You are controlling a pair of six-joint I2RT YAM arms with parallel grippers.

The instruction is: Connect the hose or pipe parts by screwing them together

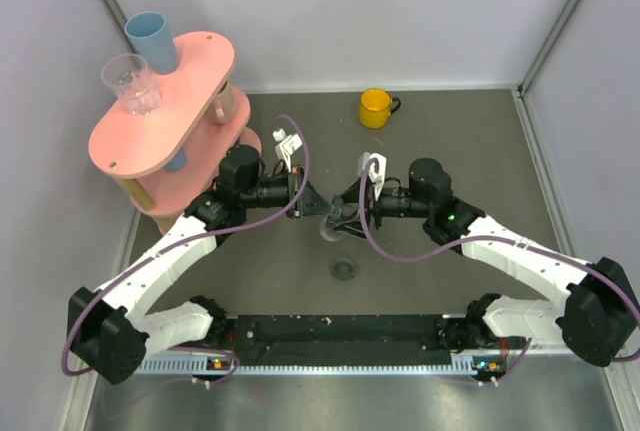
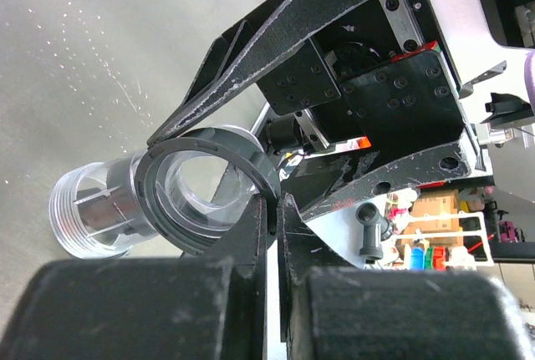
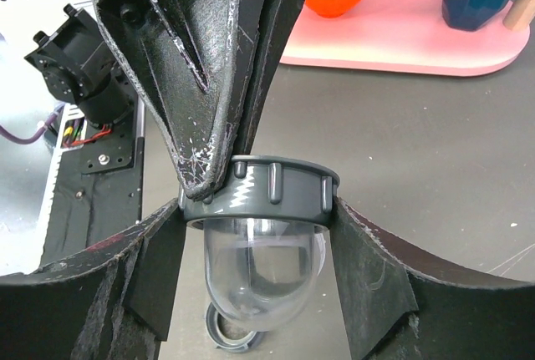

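Pipe fitting is pinched by its rim in the left gripper; the right gripper clasps its collar and should turn squarely.

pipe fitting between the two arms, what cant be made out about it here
- Top external: the pipe fitting is small, mostly covered by the left fingers and right fingers; threads unreadable.
- Right wrist: the grey nut hides whatever lies behind it; the dome partly covers the loose ring.
- Left wrist: the left fingers block the nut's lower rim.
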